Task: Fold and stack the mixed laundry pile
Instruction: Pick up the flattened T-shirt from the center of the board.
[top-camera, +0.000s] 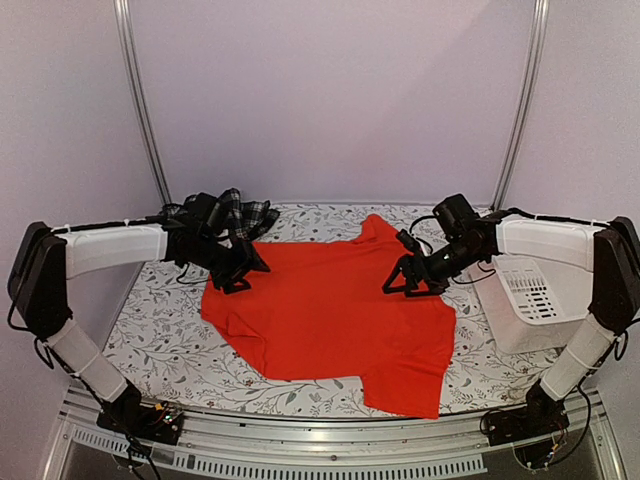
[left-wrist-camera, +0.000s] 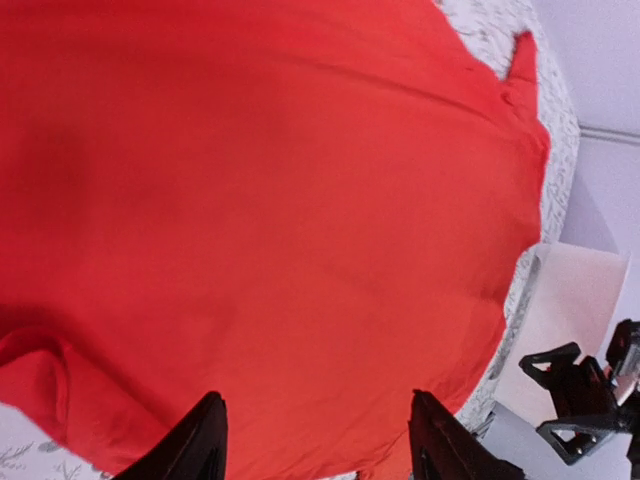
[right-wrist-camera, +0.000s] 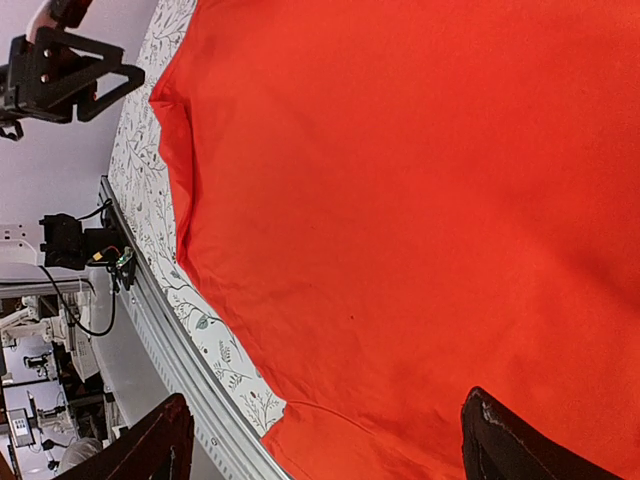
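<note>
Top external view: the red shirt lies spread flat across the middle of the table, and the plaid garment is bunched at the far left corner. Both look light and limp, so I'd pinch the shirt at a sleeve or side edge. My left claw and right claw hang open and empty over its sides. The white basket at the right edge crowds my right arm.

Arm links: white left arm and right arm; black joint housings.
End effectors: black angular-framed left gripper and right gripper.
Cabling: thin black cables at wrists and bases.
</note>
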